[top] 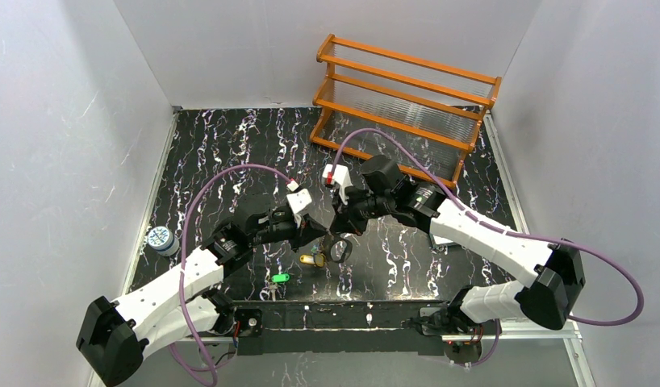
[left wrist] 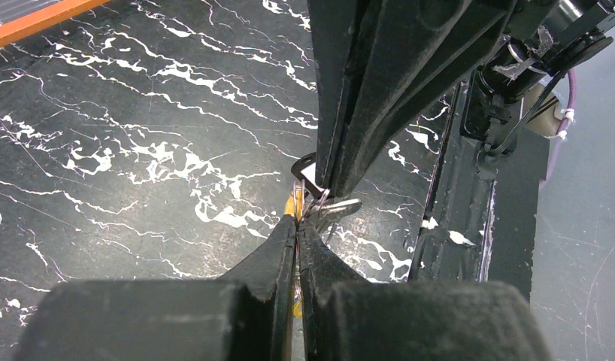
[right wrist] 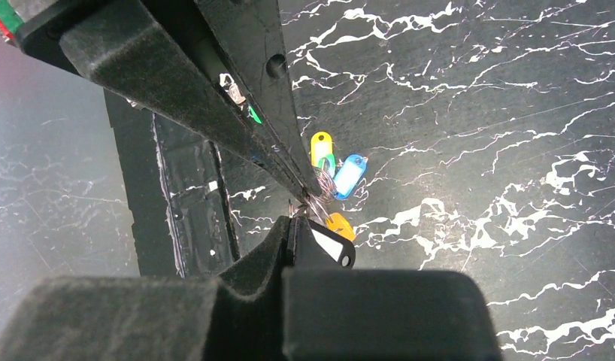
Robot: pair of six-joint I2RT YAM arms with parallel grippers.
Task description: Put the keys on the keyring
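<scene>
Over the table's (top: pixel 222 153) middle, the left gripper (left wrist: pixel 298 219) and right gripper (right wrist: pixel 292 222) are both clenched, tips meeting, on the light, stiff, slippery keys (right wrist: pixel 349 174) and thin keyring (right wrist: pixel 319 189), which are probably best pinched by the flat plastic heads.

No legible text, label or number anywhere.

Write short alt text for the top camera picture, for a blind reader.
Two robot arms meet over the middle of a black marbled table, the left gripper and the right gripper close together above a few keys. One green key lies apart, nearer the bases; a small can stands left, an orange rack behind.
</scene>
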